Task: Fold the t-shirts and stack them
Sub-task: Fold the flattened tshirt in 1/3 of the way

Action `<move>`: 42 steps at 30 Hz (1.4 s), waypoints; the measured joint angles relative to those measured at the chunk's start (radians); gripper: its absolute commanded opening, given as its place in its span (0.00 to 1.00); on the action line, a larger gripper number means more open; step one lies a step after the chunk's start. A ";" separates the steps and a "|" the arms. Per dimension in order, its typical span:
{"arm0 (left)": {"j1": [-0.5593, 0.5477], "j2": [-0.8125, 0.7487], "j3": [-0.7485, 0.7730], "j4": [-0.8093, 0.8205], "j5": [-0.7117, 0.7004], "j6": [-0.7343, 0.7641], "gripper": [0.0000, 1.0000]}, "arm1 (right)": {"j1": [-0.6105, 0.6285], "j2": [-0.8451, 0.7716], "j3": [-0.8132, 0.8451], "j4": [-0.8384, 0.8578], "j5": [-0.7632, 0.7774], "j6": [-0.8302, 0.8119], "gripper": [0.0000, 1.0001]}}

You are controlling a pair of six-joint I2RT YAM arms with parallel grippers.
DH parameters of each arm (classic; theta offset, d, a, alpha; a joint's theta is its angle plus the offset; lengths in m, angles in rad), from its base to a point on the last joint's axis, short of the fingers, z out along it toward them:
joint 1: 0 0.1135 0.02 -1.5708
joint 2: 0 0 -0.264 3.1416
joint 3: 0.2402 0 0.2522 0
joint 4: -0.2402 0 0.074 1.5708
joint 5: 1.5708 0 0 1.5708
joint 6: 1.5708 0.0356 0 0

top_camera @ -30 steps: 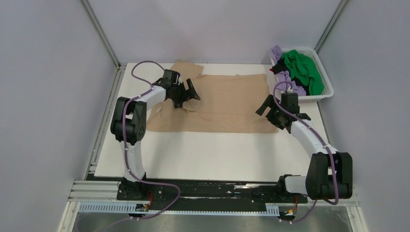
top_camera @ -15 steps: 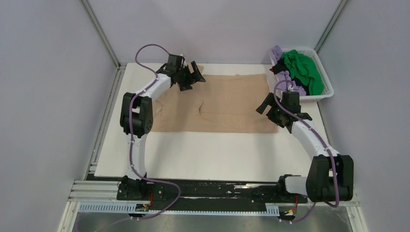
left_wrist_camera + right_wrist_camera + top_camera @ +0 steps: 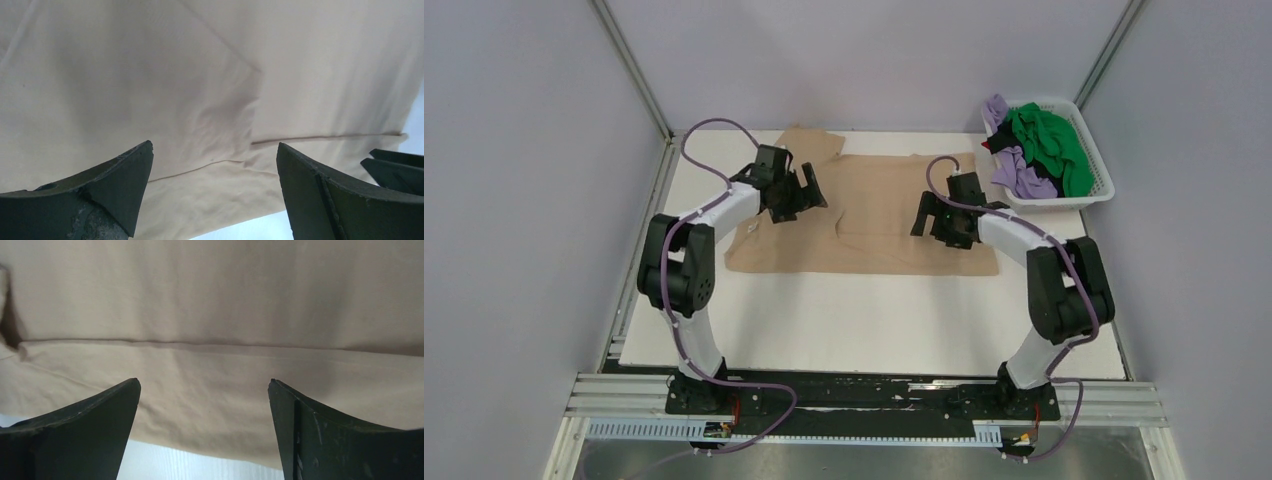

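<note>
I see the tan t-shirt (image 3: 879, 215) spread nearly flat on the white tabletop (image 3: 874, 320), filling the upper middle of the overhead frame, with one sleeve poking out at its upper left corner and a few soft creases near its centre. My left arm (image 3: 724, 205) reaches in from the left so that its jaws sit over the shirt's left part, just below that sleeve. In the left wrist view those jaws are spread wide and released, with nothing between them but tan cloth (image 3: 200, 75) lying beneath, crossed by a fold line and a hem. My right arm (image 3: 1014, 235) bends in from the right, its jaws over the shirt's right part near the lower edge. The right wrist view shows them parted and empty too, above a seam in the cloth (image 3: 210, 300), with a strip of tabletop (image 3: 200, 462) at the bottom of the frame. In the upper right of the overhead frame stands the white basket (image 3: 1096, 195), holding a green t-shirt (image 3: 1049, 140) and a lilac t-shirt (image 3: 1024, 182) bunched together.
</note>
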 measured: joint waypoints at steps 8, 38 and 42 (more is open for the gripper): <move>0.002 0.004 -0.176 0.072 0.007 -0.007 1.00 | 0.023 0.077 -0.001 -0.002 0.078 0.031 1.00; -0.257 -0.666 -0.802 -0.056 -0.098 -0.244 1.00 | 0.108 -0.516 -0.502 -0.260 -0.105 0.339 1.00; -0.261 -0.712 -0.826 -0.092 -0.093 -0.247 1.00 | 0.111 -0.537 -0.509 -0.318 -0.100 0.378 1.00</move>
